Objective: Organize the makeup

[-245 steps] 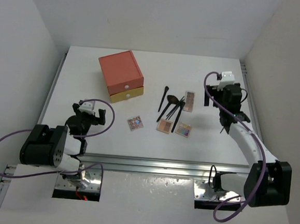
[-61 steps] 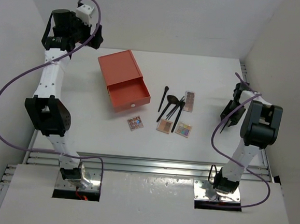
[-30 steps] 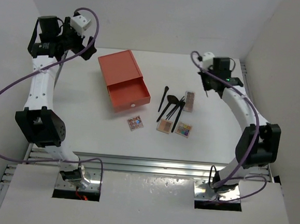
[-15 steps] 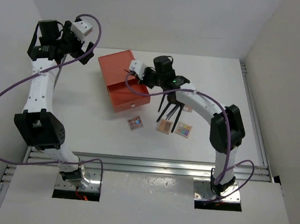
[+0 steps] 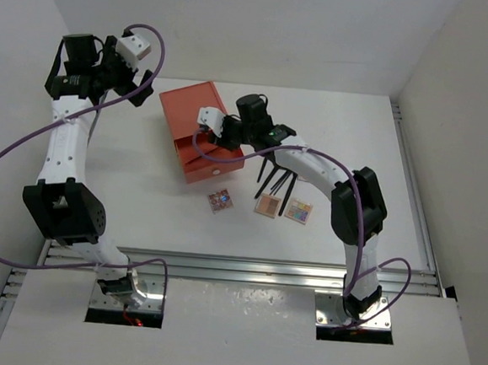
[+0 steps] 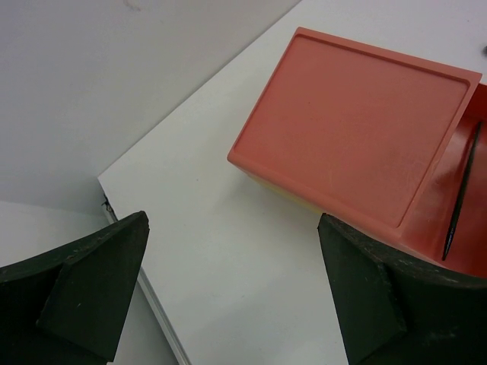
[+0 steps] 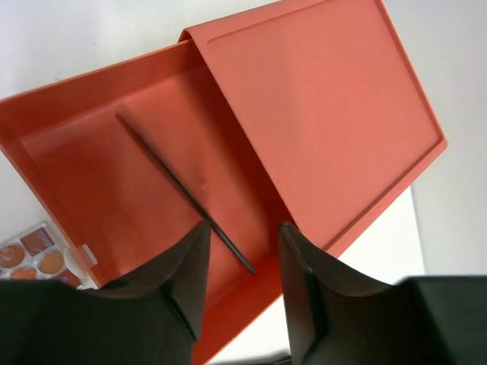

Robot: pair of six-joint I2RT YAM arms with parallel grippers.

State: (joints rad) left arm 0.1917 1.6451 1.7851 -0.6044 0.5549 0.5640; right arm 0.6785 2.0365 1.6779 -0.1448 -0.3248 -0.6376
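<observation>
Since the right gripper (image 5: 216, 138) is hanging right over the pulled-out drawer (image 5: 216, 165) of the orange drawer box (image 5: 195, 109), I'd call this the drop-off for one brush. From the top camera, the other makeup brushes (image 5: 277, 175) lie in a loose pile just right of the box. Three eyeshadow palettes (image 5: 267, 205) sit in a row in front of it, to the right. If there's a fourth, the arm hides it. The left gripper (image 5: 117, 71) is parked up high, behind and left of the box, well out of the way.

On the left wrist cam, both fingers (image 6: 84, 293) are spread as wide as they go with nothing between them. Past the box lid I can see a thin black brush (image 6: 460, 190) lying in the drawer.

The right wrist cam is the useful one. The fingers (image 7: 186, 281) are parted with a gap much wider than the brush. It lies flat on the drawer floor on a diagonal, one end under the gap. It looks loose to me, not pinched. A palette (image 7: 30, 255) peeks in at the corner, outside the drawer front.

To do this bit well, I'd open a little more, then lift straight up so neither finger clips the brush or the drawer walls. I wouldn't swing sideways toward the pile until I'm clear of the box lid. I'd lay the next brush alongside this one to save floor space for the palettes.
</observation>
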